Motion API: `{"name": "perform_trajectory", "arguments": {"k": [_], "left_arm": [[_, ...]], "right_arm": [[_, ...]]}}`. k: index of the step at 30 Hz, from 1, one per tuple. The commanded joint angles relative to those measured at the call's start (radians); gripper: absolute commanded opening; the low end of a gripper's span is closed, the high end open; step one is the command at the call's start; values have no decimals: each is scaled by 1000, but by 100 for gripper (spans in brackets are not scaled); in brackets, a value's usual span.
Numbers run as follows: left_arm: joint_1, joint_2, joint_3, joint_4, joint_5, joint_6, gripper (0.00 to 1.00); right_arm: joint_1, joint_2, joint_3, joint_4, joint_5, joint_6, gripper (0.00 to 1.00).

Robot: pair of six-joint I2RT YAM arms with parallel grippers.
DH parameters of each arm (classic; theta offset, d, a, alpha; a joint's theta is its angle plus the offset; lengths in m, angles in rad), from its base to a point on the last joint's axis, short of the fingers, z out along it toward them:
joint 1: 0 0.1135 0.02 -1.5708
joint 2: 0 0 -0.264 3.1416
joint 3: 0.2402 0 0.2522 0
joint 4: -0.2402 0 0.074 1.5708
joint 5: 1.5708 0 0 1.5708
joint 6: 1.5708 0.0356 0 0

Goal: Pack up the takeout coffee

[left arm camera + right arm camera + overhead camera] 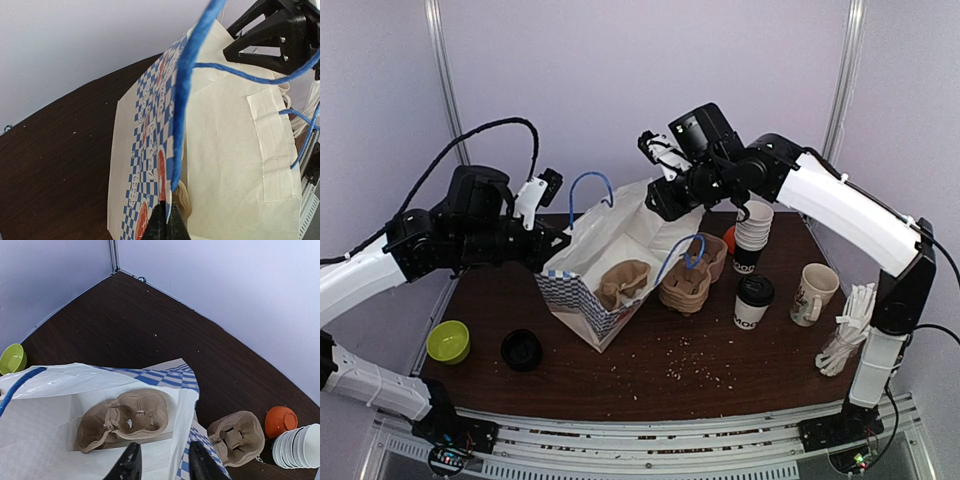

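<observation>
At the middle of the tabletop (670, 372) you have the bag (610, 250) with its mouth open, blue handles standing free. Your left tool (166, 212) is at the bag's 9 o'clock rim, its jaws together and clamped on the checkered edge of the paper. Your right tool (164, 450) is at the bag's 1 o'clock rim. Its jaws are apart and astride that edge, the paper close to one finger (200, 460) with a gap on the other side, so it shows no grip.

Inside the bag lies a carrier (127, 417), brown pulp, empty. A second carrier (692, 280) sits on the tabletop just beside the bag at its 3 o'clock, under one blue handle.

The coffee (753, 300) is outside the bag, upright on the tabletop at about 4 o'clock from it, lid on, with neither tool touching it. From the coffee, the cup stack (752, 235) is at 12 o'clock, just beside it, and the mug (812, 293) is at 3 o'clock, near but apart. An orange bowl (281, 420) sits upside down beside the stack.

Over at 8 o'clock from the bag you have a green bowl (448, 341) and a loose black lid (522, 350), well apart from the coffee
</observation>
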Motion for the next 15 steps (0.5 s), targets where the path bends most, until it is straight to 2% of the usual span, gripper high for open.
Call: {"name": "perform_trajectory", "arguments": {"k": [1, 5, 8, 15], "left_arm": [[5, -50, -29, 62, 7, 18, 0], [5, -87, -75, 68, 14, 17, 0], [5, -115, -114, 82, 25, 19, 0], [5, -186, -183, 84, 20, 23, 0]], "right_arm": [[23, 3, 5, -22, 15, 5, 26], [49, 18, 32, -29, 14, 8, 15], [73, 25, 46, -28, 17, 8, 0], [136, -30, -5, 56, 20, 12, 0]]}}
